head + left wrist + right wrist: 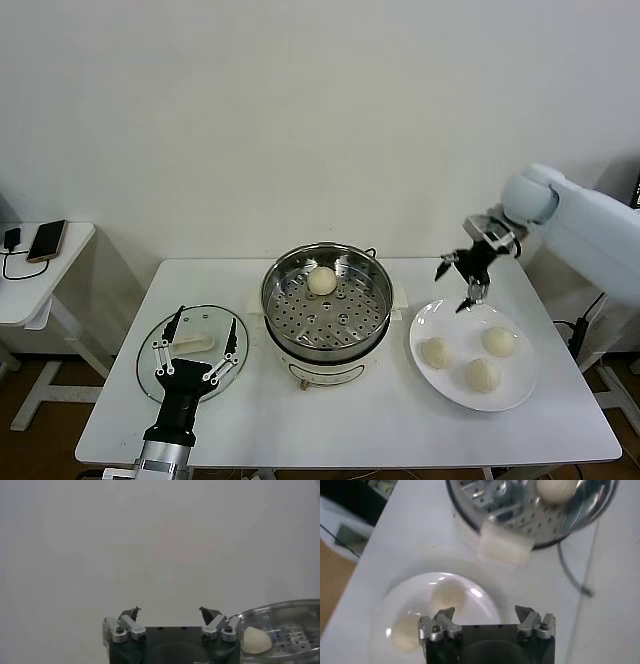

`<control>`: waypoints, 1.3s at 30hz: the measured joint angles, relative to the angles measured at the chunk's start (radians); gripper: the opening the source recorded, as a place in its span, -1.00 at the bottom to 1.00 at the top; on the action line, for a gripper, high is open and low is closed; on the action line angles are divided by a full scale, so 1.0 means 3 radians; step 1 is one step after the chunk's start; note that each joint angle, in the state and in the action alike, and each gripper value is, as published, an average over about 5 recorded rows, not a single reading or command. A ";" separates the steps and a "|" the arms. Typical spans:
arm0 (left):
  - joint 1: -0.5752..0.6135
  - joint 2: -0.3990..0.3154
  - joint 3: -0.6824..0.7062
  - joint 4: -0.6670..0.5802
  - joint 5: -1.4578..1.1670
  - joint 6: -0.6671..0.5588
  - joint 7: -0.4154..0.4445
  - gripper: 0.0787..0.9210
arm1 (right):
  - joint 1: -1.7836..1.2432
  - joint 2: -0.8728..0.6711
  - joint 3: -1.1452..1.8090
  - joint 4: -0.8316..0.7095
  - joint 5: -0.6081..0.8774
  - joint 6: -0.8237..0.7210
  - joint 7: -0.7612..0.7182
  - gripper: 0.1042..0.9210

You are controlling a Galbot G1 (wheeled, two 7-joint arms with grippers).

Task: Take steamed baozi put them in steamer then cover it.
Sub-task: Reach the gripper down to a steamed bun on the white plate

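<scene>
The steel steamer [282,277] stands mid-table with one baozi [322,281] on its perforated tray. Three more baozi [436,351] [498,340] [482,374] lie on a white plate [510,398] to its right. My right gripper [462,282] is open and empty, above the plate's far edge. The right wrist view shows it [485,614] over the plate [485,605] with two baozi [448,594] [405,632], and the steamer [485,500] beyond. The glass cover [148,362] lies flat left of the steamer. My left gripper [196,345] is open, over the cover's white handle [193,346].
A white side table [70,250] with a phone [47,240] on a cable stands at the far left. The steamer's cord [570,570] trails on the table behind the pot. The left wrist view shows the open left gripper [170,612] facing the wall, with the steamer rim [285,611].
</scene>
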 measured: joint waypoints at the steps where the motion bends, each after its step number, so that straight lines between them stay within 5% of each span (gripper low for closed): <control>1: 0.0004 -0.0003 -0.0004 -0.0002 0.0000 0.0000 -0.0001 0.77 | -0.0050 -0.0014 0.0005 0.0001 0.0005 -0.0019 0.0025 0.76; 31: -0.0001 -0.0037 -0.0038 0.0017 0.0005 -0.0003 -0.0024 0.77 | -0.0796 0.0190 0.0168 -0.0161 -0.0261 -0.0151 0.0534 0.75; 39: -0.0008 -0.0035 -0.0032 0.0026 0.0004 -0.0005 -0.0026 0.77 | -0.0787 0.0179 0.0152 -0.0125 -0.0313 -0.0138 0.0586 0.45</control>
